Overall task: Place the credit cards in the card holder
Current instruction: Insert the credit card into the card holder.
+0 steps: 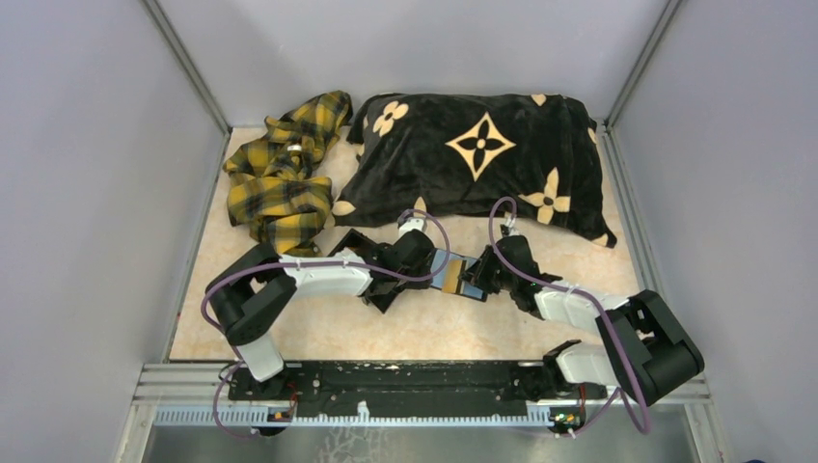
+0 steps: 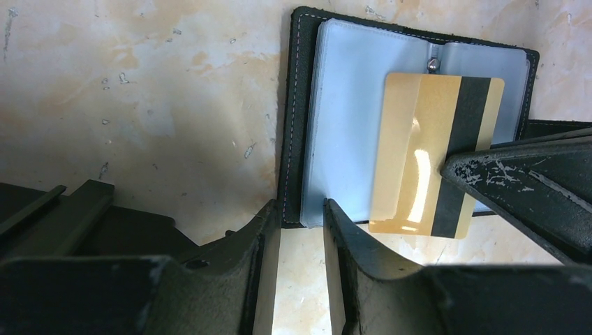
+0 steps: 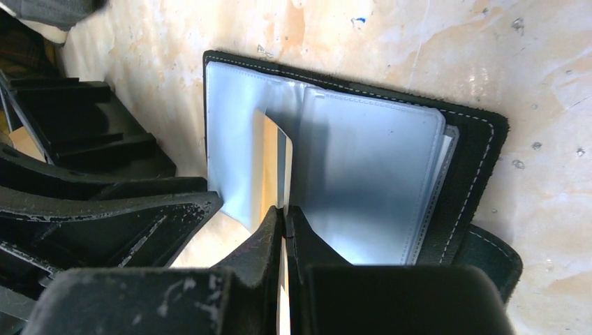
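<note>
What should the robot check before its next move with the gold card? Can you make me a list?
1. Card holder lying open on the table: ok.
2. Right gripper fingers shut on the credit card: ok.
3. Left gripper at the holder's edge, fingers apart: ok.
4. Left gripper pressing the holder down: cannot tell.
5. Card's edge lined up with a pocket slot: cannot tell.
6. Card tucked inside a pocket: not ok, most of it shows uncovered.
</note>
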Controlling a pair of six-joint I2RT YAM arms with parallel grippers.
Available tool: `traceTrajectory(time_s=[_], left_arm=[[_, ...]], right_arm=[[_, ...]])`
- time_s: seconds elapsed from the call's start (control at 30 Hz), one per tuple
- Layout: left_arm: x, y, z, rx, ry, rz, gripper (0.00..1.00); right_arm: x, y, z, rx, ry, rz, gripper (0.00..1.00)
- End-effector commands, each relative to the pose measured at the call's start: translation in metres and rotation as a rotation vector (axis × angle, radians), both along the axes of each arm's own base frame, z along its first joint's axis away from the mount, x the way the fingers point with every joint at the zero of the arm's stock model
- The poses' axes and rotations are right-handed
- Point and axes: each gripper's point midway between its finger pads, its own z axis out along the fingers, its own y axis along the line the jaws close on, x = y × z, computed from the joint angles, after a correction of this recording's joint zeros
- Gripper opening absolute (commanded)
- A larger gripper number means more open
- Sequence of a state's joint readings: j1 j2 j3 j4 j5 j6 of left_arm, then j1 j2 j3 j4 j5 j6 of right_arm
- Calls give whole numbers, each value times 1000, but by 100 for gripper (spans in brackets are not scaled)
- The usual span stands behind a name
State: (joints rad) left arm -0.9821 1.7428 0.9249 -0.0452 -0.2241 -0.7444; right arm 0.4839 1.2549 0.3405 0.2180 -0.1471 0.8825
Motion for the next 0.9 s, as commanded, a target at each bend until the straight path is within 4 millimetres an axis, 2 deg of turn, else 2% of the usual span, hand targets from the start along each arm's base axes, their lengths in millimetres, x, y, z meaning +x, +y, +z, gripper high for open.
traceTrajectory(time_s=[0.0,0.53,0.83,0.87], left_arm=[[-18,14,-23,58,62,-12,36],[-24,10,-21,30,75,-18,36],[-24,6,-18,9,73,-26,36],[-24,5,-17,5,73,-27,36]], right_arm=[[8,-17,-11,-98,-1,-64,0],[13,-7,-18,-52,22,-70,0],[9,5,-20,-66,37,-33,0],[8,6,-20,-68,36,-26,3]])
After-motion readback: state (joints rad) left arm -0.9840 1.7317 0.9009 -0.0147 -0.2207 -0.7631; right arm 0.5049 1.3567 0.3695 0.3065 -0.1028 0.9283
